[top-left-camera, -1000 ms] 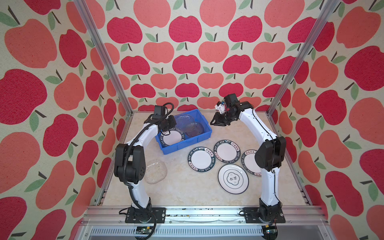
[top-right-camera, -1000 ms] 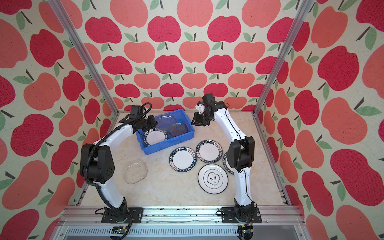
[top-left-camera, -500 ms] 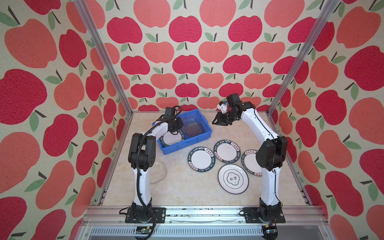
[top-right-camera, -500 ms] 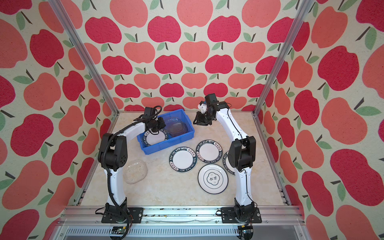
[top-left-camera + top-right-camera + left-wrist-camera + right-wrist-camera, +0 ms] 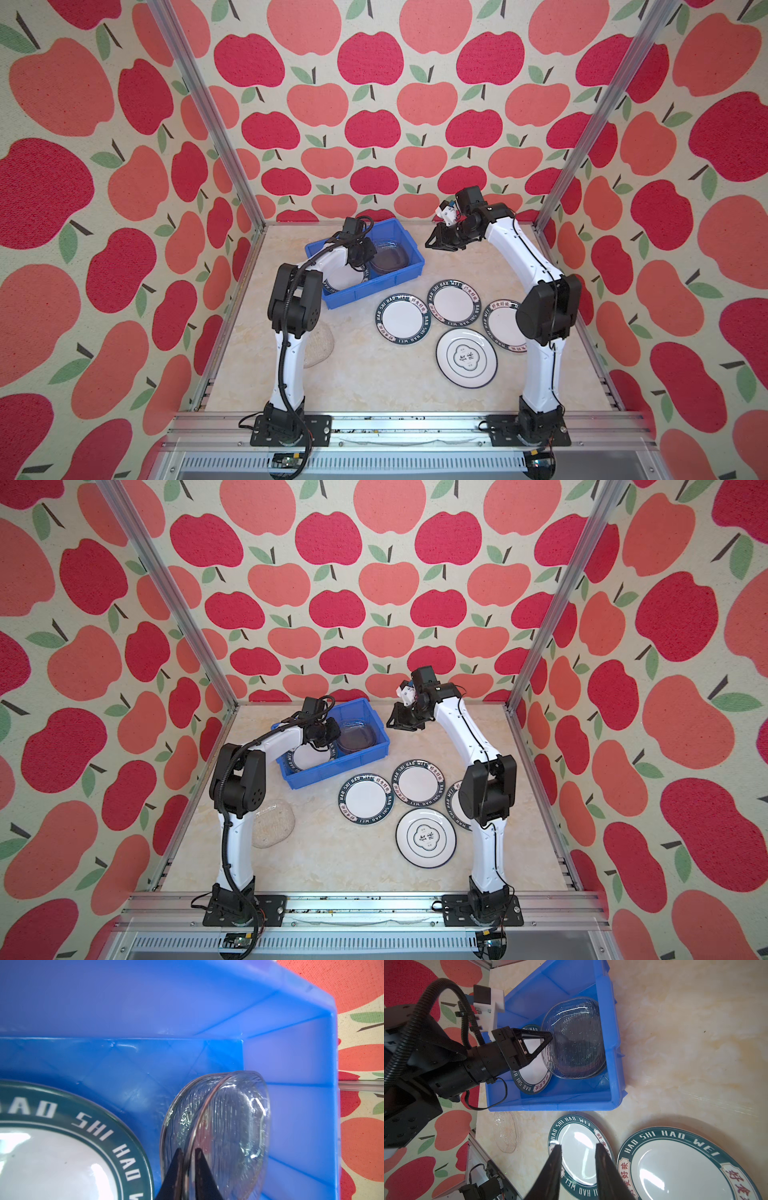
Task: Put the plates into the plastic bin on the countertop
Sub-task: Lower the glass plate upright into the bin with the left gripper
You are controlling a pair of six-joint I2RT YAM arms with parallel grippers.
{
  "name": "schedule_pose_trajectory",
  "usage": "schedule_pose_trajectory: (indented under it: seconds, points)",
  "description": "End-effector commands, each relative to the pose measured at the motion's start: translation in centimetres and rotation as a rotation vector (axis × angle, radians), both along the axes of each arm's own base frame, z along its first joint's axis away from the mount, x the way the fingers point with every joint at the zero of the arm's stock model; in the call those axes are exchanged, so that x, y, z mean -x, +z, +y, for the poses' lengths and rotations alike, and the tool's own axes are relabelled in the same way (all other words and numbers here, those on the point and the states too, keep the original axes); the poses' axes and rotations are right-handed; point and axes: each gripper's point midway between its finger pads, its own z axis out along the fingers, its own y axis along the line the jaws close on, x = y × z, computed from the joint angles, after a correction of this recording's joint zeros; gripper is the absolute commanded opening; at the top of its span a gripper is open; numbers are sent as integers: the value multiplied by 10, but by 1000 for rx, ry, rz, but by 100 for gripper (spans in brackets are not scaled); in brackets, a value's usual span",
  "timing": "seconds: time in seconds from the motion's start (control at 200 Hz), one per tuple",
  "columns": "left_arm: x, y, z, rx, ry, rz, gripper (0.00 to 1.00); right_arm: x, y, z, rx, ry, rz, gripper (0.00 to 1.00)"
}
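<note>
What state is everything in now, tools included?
Bin, upright, holding plates.
Glass plates, stacked inside the bin.
Lettered plate, flat inside the bin.
Three lettered plates, flat on the counter, outside.
Emblem plate, flat on the counter, outside.
Loose glass plate, on the counter, outside.
Left tool, slightly open astride the Glass plates' rim.
Right tool, open, empty, in the air.

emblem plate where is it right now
In both top views the emblem plate lies flat on the countertop, right of centre, just on the near side of the three lettered plates outside the bin.
</note>
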Motion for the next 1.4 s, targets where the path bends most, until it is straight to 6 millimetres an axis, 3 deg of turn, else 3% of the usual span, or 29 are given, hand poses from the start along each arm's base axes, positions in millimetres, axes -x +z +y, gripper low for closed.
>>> schedule_pose_trajectory:
  seconds: [0.0,0.165,0.36,0.4,0.495,0.575,0.85,1.121,1.391]
  points:
    - [-5,14,3,-5,20,-27,43,5,12,-1,-23,15,-20,32]
    - [-7,30,0,-7,-5,-60,53,7,18,1,-27,20,-33,32]
    - [-8,45,-1,-24,-23,-98,54,12,19,9,-35,41,-31,32]
    - [-8,43,-3,-16,-32,-92,53,12,18,11,-35,45,-27,32]
    - [-7,38,-9,-1,-41,-78,39,14,17,15,-30,53,-30,31]
    - [-5,35,-12,-2,-48,-76,30,15,16,17,-26,61,-33,23]
    - [-4,13,-18,4,-65,-34,27,15,10,17,-17,60,-17,23]
    - [1,-22,-23,32,-63,32,23,15,4,17,-13,58,-4,23]
    - [-1,-29,-27,46,-66,38,23,15,2,18,-15,60,4,23]
